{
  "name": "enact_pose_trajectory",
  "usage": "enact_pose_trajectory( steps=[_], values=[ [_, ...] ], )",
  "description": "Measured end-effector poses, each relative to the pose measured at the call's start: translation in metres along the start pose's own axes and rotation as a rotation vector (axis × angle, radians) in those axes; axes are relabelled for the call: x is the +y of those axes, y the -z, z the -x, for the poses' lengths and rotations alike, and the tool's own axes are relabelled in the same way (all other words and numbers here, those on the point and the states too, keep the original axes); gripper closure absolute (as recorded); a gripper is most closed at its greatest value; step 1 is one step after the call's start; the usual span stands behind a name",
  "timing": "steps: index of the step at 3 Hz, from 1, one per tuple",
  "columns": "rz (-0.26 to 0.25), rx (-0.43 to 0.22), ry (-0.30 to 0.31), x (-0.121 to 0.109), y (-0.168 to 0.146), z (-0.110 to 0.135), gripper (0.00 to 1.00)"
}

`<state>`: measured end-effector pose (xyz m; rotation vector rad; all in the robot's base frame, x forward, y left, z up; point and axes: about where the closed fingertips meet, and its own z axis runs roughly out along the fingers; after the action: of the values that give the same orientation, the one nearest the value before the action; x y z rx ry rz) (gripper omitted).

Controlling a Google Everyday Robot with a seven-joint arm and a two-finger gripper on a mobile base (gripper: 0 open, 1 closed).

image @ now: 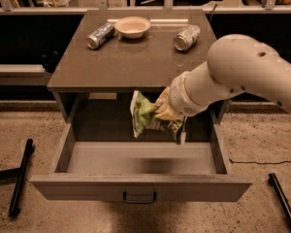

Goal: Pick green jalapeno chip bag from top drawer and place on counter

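Observation:
The green jalapeno chip bag (pixel 144 112) hangs in the air above the open top drawer (pixel 140 158), about level with the counter's front edge. My gripper (pixel 163 111) is shut on the bag's middle and holds it up. My white arm reaches in from the right. The counter (pixel 136 57) is the flat grey-brown cabinet top behind and above the bag. The drawer is pulled out, and its dark handle (pixel 139 197) shows on the front panel.
On the counter stand a tan bowl (pixel 132 26) at the back middle, a silver can (pixel 100 35) lying at the back left and another can (pixel 186 37) at the back right. Black legs (pixel 20 176) lie on the floor at left.

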<state>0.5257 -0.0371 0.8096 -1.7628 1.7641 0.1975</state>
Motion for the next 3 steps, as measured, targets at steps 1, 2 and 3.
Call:
enact_pose_trajectory(
  steps=[1, 2, 3],
  values=[
    [-0.017, -0.001, -0.007, -0.004, 0.007, -0.002, 1.0],
    [-0.043, -0.009, -0.021, -0.011, 0.016, -0.004, 1.0],
    [-0.136, -0.013, -0.035, -0.043, 0.057, -0.009, 1.0]
  ],
)
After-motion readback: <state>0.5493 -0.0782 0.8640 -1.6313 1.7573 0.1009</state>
